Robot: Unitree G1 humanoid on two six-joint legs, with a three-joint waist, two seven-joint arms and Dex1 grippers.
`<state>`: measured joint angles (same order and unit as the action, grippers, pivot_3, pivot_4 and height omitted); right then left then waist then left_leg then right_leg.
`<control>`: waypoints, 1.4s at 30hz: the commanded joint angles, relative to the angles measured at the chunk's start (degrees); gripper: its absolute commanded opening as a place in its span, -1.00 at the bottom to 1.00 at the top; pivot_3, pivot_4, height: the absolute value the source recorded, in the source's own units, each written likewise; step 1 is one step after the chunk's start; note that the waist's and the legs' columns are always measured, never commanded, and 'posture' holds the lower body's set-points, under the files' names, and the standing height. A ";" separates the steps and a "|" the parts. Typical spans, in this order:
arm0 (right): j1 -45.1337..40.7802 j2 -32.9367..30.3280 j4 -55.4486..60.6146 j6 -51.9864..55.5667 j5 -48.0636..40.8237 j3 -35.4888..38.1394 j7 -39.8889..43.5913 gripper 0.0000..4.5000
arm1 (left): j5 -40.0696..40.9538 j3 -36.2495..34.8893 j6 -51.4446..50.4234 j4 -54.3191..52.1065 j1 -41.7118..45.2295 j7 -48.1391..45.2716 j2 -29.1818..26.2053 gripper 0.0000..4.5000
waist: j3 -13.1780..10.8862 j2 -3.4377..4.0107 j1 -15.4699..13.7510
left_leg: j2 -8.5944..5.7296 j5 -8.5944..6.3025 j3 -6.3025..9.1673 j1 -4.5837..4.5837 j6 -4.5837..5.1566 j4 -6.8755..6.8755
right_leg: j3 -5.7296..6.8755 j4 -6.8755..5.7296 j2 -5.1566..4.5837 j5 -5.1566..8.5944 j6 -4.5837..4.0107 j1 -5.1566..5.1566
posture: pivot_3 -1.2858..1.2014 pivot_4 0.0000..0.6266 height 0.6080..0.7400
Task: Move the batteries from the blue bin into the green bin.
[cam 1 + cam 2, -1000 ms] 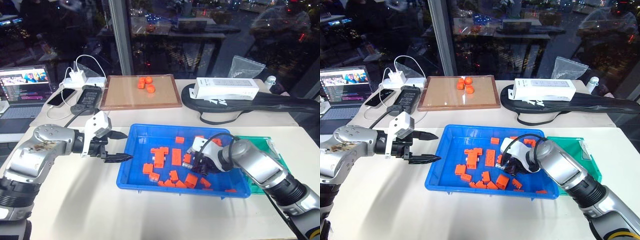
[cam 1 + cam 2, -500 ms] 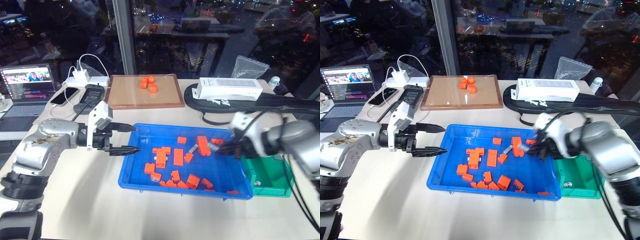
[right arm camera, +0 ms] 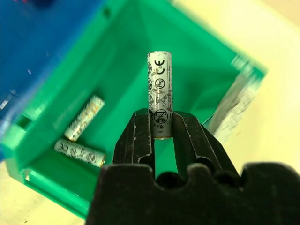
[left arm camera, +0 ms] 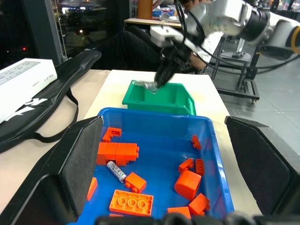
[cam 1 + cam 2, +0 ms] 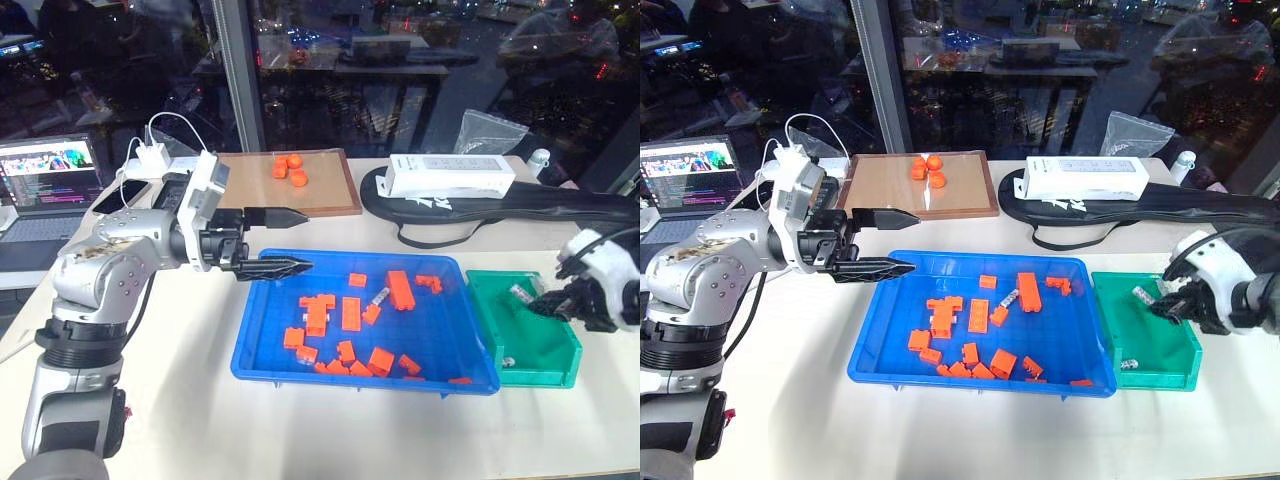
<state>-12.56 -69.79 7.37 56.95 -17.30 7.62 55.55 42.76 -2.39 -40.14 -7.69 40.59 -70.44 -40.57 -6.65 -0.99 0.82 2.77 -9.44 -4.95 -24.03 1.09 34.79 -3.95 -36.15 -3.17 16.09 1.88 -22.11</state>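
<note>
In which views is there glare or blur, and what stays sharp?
Left eye view: the dark window behind reflects indoor lights. Right wrist view: the battery between the right gripper fingers is sharp; the green bin rim blurs. Left wrist view: the near fingers look soft.

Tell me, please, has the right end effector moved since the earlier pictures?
Yes. The right end effector, gripping a battery, moved rightward from over the blue bin to above the green bin.

Open laptop (image 5: 45, 185), wooden-framed board (image 5: 285, 185) with orange pieces, white box (image 5: 450, 177) atop a black bag (image 5: 520, 207).
</note>
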 commanded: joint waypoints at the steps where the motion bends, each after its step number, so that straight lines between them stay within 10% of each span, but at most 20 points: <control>1: -3.06 -0.24 0.14 -2.00 1.02 1.21 -2.03 0.14 | -0.76 -0.82 0.18 -0.54 -0.03 0.22 -1.63 1.00 | -0.01 0.02 0.01 | 0.00 0.00 0.00 0.00 0.00 0.01 | 0.00 0.01 -0.01 0.00 0.03 0.00 | 0.03 -0.52 1.00; 6: -13.73 1.86 1.93 -7.58 1.22 -3.19 -1.06 0.84 | -3.18 -0.38 1.25 -0.75 -2.25 0.02 -4.06 1.00 | -0.01 0.08 0.29 | 0.01 0.00 -0.03 0.04 0.00 0.02 | -0.04 0.01 0.00 0.00 0.09 -0.01 | 0.03 -0.52 1.00; 23: -45.05 24.05 -28.69 -56.91 22.47 -38.51 25.93 0.84 | -2.43 -3.86 0.59 -8.45 -9.99 0.89 -8.20 1.00 | -0.06 0.04 -0.02 | 0.02 0.00 -0.34 -0.13 0.00 0.07 | 0.08 0.01 0.01 -0.06 -0.07 -0.11 | 0.03 -0.52 1.00; 39: -52.87 39.13 -55.41 -70.82 33.27 -41.79 27.08 0.84 | 1.70 -8.89 -3.34 -17.51 -16.98 9.02 -9.74 1.00 | -0.08 0.04 -0.06 | 0.05 0.01 -0.27 0.20 -0.02 0.06 | 0.06 -0.56 0.01 -0.01 -0.24 -0.04 | 0.03 -0.52 1.00; 42: -52.99 40.23 -58.00 -69.40 34.05 -41.80 29.04 0.50 | 2.11 -9.03 -3.65 -18.30 -17.30 10.09 -9.44 1.00 | -0.08 0.04 0.00 | 0.05 0.01 -0.28 0.21 -0.03 0.07 | 0.06 -0.59 0.01 0.00 -0.25 -0.04 | 0.03 -0.52 1.00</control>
<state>-64.03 -29.56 -49.56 -13.51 16.14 -35.16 83.58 43.54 -10.08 -43.98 -24.14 23.30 -61.17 -49.74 -6.73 -0.96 0.82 2.82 -9.43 -5.22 -23.81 1.06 34.85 -3.89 -36.75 -3.16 16.08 1.63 -22.15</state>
